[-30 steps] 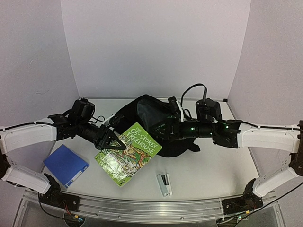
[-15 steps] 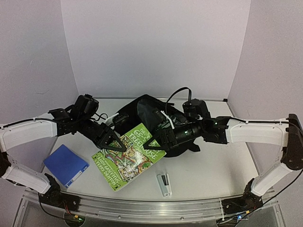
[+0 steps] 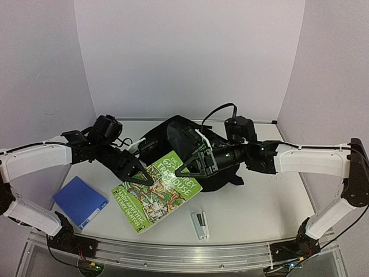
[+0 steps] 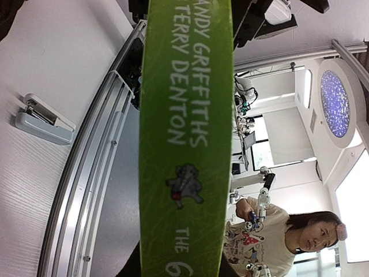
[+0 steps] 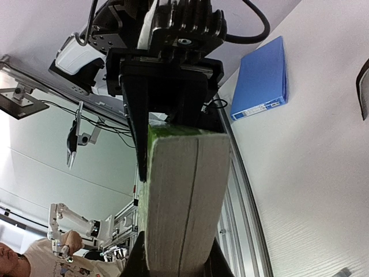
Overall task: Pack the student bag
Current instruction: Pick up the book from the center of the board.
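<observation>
— Clamped on the green book point(image 3: 157, 193) with both left gripper point(image 3: 137, 175) and right gripper point(image 3: 188, 168)?

— Yes, at spine edge and page edge. Lift level, then swing toward the student bag point(image 3: 179, 135) just behind, mid-table. Look for its opening first: hard to make out from above.

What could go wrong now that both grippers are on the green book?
Left gripper and right gripper both clamp the green book by adjacent edges; uneven pulling could bend or twist it loose. The black backpack lies slumped behind, so the book may catch its fabric rather than slide in.
</observation>
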### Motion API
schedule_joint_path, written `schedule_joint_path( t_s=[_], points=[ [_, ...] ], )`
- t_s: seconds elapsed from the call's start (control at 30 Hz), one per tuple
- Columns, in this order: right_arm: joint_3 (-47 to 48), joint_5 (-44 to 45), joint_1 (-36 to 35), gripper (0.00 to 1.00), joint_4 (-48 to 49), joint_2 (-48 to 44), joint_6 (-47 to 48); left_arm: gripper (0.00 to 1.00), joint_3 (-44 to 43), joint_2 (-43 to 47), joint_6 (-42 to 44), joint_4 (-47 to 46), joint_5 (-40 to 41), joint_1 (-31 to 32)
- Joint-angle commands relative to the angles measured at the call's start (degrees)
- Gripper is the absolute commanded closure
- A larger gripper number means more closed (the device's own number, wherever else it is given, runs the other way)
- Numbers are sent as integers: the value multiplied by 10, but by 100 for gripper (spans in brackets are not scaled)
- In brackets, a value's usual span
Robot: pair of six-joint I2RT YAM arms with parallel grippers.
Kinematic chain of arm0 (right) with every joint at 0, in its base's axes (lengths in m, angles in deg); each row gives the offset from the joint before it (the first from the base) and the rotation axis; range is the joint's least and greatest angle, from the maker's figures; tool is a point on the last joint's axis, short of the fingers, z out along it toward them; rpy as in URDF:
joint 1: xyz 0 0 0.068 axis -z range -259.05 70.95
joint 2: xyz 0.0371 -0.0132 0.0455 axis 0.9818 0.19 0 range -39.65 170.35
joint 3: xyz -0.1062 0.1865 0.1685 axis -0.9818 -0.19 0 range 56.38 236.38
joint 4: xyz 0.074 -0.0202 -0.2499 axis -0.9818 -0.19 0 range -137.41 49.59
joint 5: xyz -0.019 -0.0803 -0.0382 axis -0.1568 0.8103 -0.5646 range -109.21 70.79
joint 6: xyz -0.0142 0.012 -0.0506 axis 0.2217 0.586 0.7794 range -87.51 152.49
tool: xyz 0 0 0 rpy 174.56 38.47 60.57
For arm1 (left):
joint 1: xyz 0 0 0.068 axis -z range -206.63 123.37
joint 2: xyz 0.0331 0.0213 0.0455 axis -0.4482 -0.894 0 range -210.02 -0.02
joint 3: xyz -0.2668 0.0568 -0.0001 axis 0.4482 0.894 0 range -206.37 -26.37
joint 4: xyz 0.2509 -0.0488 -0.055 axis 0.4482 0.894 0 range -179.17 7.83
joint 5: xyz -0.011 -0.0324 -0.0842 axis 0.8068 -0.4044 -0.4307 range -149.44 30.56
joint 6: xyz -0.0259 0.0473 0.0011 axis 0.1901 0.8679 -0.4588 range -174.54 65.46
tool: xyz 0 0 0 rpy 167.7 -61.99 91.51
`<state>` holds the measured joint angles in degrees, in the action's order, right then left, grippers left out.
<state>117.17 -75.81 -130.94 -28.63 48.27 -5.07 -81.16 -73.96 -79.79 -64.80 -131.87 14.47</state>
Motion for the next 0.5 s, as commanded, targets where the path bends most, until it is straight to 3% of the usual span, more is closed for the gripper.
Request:
schedule_joint_path(
  t_s=[0.0,0.2,0.27,0.33,0.47],
  points=[
    [7,10,-5,100,83,0,-22,96,-41,3,17,10,5,2],
    [1,92,-3,100,83,-23,-29,63,-61,-10,40,53,122,1],
    [-7,124,4,100,82,-39,-32,40,-67,-8,44,65,180,-1],
    [-21,160,19,100,79,-54,-35,26,-69,-3,45,70,223,-6],
    [-45,214,57,100,66,-98,-41,13,-67,13,33,52,278,-27]
  ],
)
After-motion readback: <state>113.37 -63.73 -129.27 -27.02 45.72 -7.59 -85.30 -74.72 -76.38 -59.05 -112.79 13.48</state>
